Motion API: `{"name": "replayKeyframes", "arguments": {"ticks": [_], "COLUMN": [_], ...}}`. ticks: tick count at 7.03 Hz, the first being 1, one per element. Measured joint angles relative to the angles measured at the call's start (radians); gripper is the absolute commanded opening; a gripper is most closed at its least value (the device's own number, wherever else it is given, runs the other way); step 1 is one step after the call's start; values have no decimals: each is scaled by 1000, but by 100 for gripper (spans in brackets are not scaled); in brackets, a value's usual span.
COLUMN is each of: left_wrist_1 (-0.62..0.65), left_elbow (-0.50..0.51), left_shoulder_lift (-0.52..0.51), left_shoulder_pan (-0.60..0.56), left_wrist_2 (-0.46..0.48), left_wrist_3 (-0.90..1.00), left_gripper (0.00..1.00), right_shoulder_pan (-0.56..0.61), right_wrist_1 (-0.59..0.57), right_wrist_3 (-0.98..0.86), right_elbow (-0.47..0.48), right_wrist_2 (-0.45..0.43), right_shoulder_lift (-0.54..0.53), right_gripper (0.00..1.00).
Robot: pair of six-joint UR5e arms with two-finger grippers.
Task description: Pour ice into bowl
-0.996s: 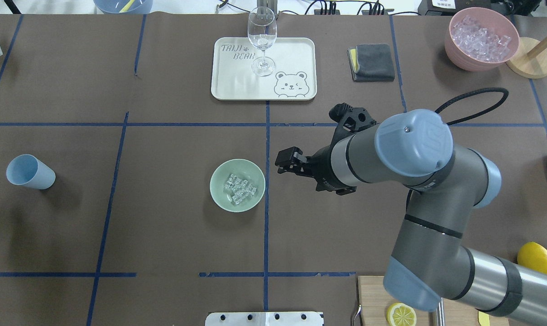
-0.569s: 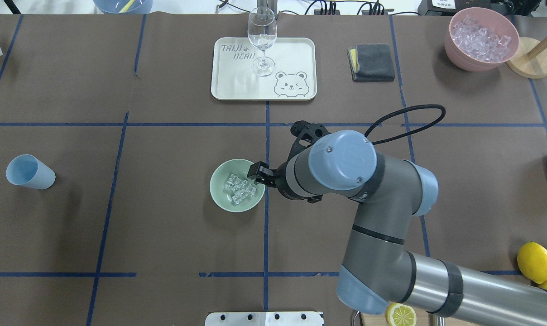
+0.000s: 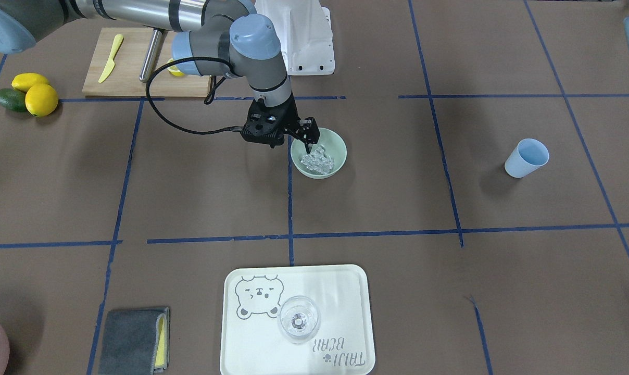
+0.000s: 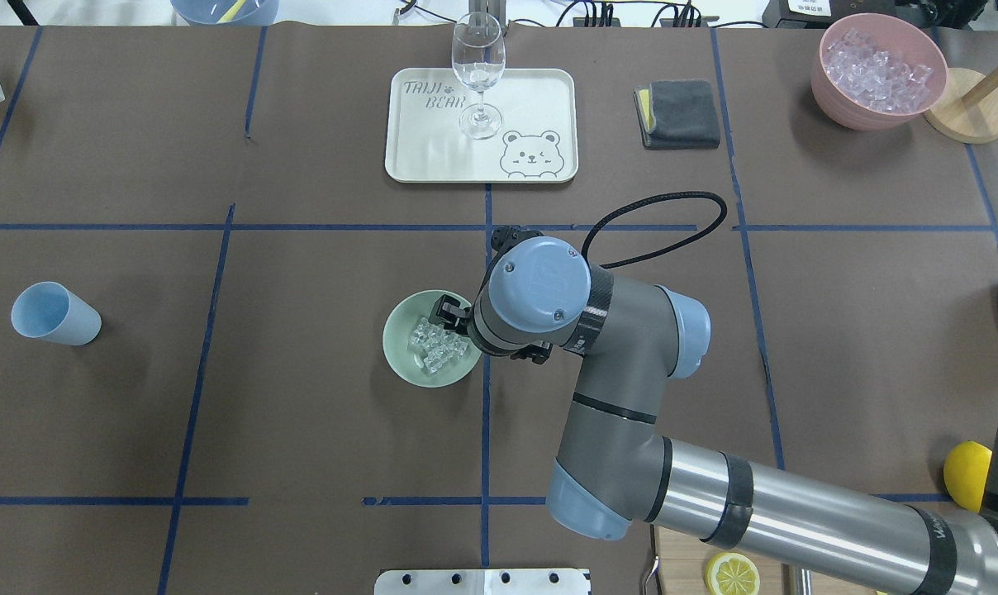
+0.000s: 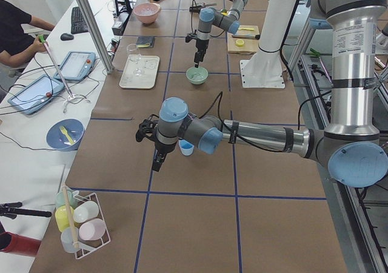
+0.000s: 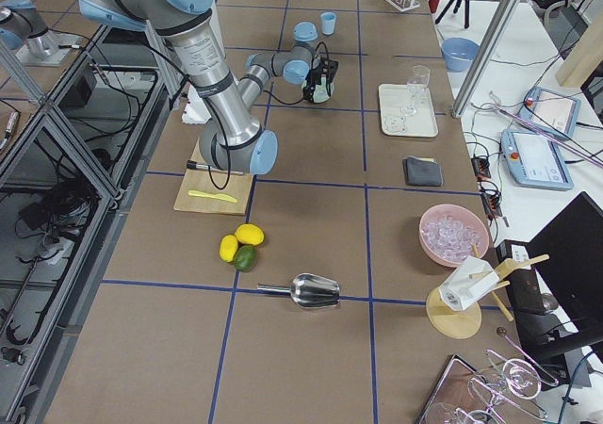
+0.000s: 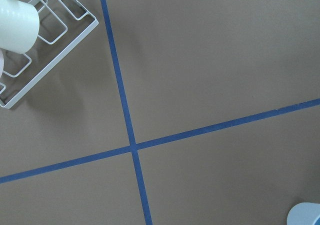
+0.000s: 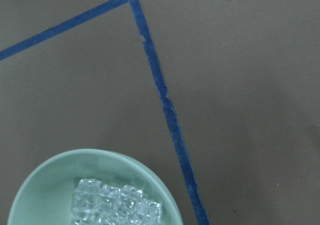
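Note:
The pale mint-green bowl (image 4: 404, 364) stands at the table's middle with a small heap of clear ice (image 4: 439, 345) in it. It also shows in the front view (image 3: 337, 145) and the right wrist view (image 8: 50, 180), with the ice (image 8: 112, 205) at the bottom. My right gripper (image 4: 453, 312) points down at the bowl's right rim, with one finger inside the bowl just above the ice (image 3: 319, 160); it looks open and holds nothing. My left gripper (image 5: 155, 161) hangs over bare table near the light blue cup (image 5: 186, 147); I cannot tell whether it is open or shut.
A cream tray (image 4: 540, 99) with a wine glass (image 4: 478, 74) stands at the back centre, and a grey cloth (image 4: 679, 113) to its right. A pink bowl of ice (image 4: 879, 70) is at the far right. A cutting board (image 3: 137, 67) and lemons (image 3: 33, 94) are near the robot's right side.
My right arm has swung left from a spot right of the bowl, and its gripper has come down over the bowl's right rim. The bowl and ice have not moved.

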Motion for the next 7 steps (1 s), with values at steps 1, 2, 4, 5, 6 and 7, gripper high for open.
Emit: {"name": "replayKeyframes", "arguments": {"ticks": [1,2,4,5,6,7], "left_wrist_1": [3,4,3,2,2,2], "left_elbow": [-8,-10,-15,-15,-15,-14], "left_shoulder_lift": [2,4,4,4,3,3], "left_shoulder_pan": [-1,-1,-2,-2,-2,-2], "left_wrist_2": [-2,-2,-1,-1,-1,-1], "left_wrist_3": [-2,-5,-18,-22,-23,-23], "left_gripper": [100,100,100,100,100,100], "right_shoulder_pan": [-4,-9,-14,-14,-15,-14], "right_wrist_1": [1,1,0,0,1,1], "right_wrist_3": [-1,-1,-2,-4,-9,-16], "right_elbow": [-22,-38,-49,-50,-51,-45], "right_wrist_2": [-2,-5,-7,-7,-6,-5], "right_shoulder_lift": [7,17,25,26,25,25], "right_gripper": [82,45,0,0,0,0]}}
